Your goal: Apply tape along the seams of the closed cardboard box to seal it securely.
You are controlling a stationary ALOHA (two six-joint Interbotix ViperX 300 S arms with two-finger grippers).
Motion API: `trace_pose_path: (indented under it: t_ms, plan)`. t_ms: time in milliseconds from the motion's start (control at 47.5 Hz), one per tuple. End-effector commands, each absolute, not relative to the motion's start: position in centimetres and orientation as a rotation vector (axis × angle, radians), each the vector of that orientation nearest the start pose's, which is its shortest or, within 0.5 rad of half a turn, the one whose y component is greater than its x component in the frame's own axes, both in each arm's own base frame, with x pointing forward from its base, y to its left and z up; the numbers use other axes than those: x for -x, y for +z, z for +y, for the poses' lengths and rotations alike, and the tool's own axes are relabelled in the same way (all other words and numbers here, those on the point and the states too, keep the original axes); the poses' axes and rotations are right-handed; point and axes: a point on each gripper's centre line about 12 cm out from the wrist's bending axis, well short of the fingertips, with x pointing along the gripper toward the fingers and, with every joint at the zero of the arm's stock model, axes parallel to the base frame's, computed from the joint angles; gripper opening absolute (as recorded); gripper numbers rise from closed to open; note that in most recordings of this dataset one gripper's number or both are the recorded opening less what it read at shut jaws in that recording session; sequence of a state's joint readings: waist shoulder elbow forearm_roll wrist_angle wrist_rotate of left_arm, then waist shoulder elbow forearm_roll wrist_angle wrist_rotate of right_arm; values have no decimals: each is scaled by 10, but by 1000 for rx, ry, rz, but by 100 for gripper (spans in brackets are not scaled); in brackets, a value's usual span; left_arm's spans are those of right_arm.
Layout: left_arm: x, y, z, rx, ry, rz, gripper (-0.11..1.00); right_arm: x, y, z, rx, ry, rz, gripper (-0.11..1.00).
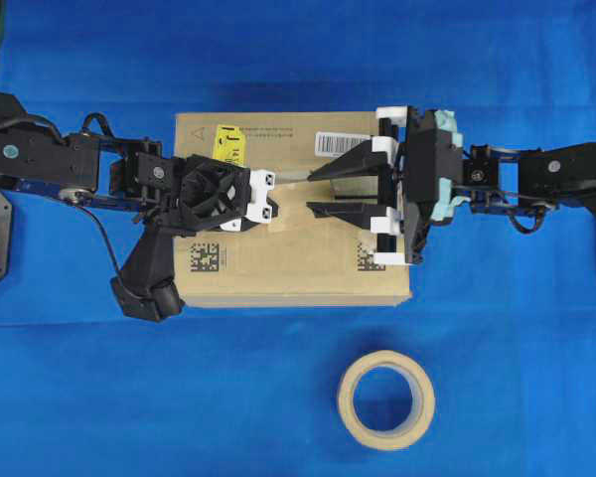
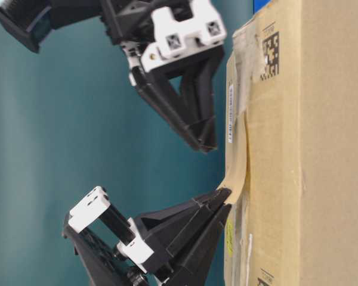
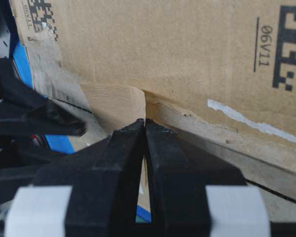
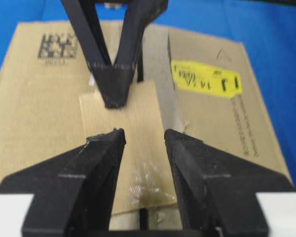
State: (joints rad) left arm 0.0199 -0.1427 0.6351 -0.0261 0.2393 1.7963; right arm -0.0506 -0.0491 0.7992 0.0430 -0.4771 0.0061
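The brown cardboard box [image 1: 298, 268] lies in the middle of the blue table, with a yellow sticker [image 4: 204, 79] on top. A tan piece of tape [image 4: 143, 113] lies along the seam [image 4: 143, 217], which is bordered by torn grey old tape. The tape's near end is stuck down. Its far end lifts off the box [image 2: 322, 149] into my left gripper [image 3: 145, 122], which is shut on that end of the tape [image 2: 238, 161]. My right gripper [image 4: 143, 136] hangs open just above the tape, one finger on each side, holding nothing. In the overhead view the left gripper [image 1: 278, 209] and right gripper [image 1: 313, 192] nearly meet.
A round beige tape roll [image 1: 353, 397] lies flat on the blue cloth in front of the box. Both arms reach in over the box from the left and right sides.
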Motion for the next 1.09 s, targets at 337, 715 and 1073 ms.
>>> trace_pose_path:
  t_ms: [337,715,1073]
  plan:
    - [-370,221,9,-1674,-602,523,0,-383,176,-22,-52,-78,327,47]
    - [-370,220,17,-1633,-576,550,0,-383,173,-24,-75,-94,354,47]
    - [-370,221,23,-1617,-558,563,23,-384,174,-25,-97,-110,350,47]
